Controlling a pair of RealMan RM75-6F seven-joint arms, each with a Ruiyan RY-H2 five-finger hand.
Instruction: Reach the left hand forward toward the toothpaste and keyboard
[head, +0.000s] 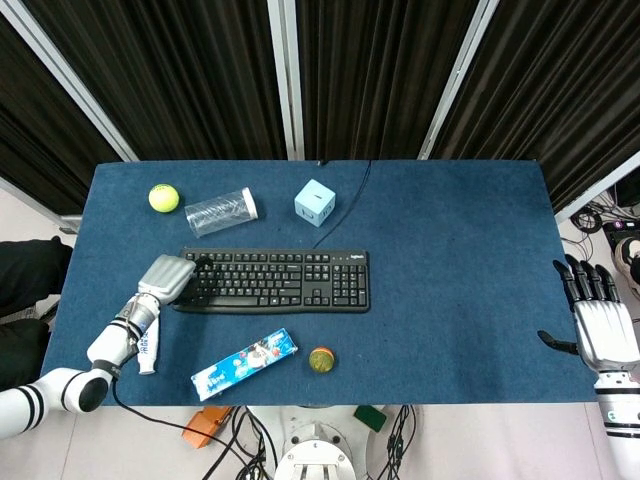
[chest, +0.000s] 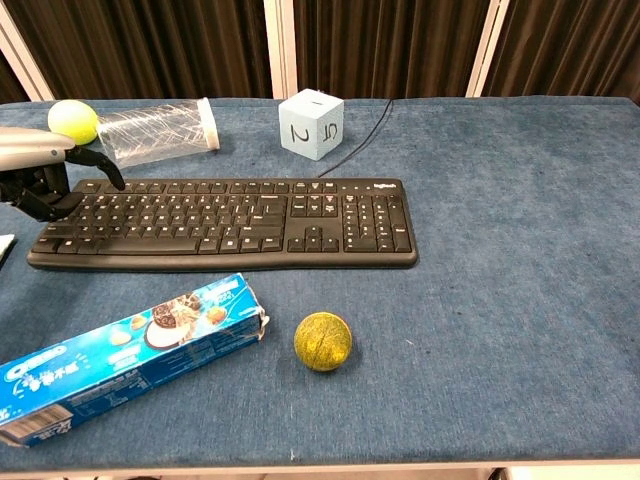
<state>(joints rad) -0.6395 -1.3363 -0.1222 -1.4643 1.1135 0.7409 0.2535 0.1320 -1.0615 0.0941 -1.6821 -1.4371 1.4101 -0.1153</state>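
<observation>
The black keyboard (head: 270, 281) lies across the middle of the blue table (head: 450, 260). A white toothpaste tube (head: 148, 345) lies off its left end, partly covered by my left forearm. My left hand (head: 170, 274) hovers over the keyboard's left end and holds nothing. In the chest view the left hand (chest: 40, 182) shows dark fingers (chest: 104, 166) hanging down over the keyboard's (chest: 230, 220) left keys. My right hand (head: 598, 320) stays open at the table's right edge, fingers spread and empty. It does not show in the chest view.
A tennis ball (head: 164, 198), a clear cup (head: 222, 212) on its side and a light blue cube (head: 314, 202) sit behind the keyboard. A blue cookie box (head: 244, 363) and a small yellow-green ball (head: 321, 360) lie near the front edge. The keyboard's cable (head: 350, 195) runs to the back.
</observation>
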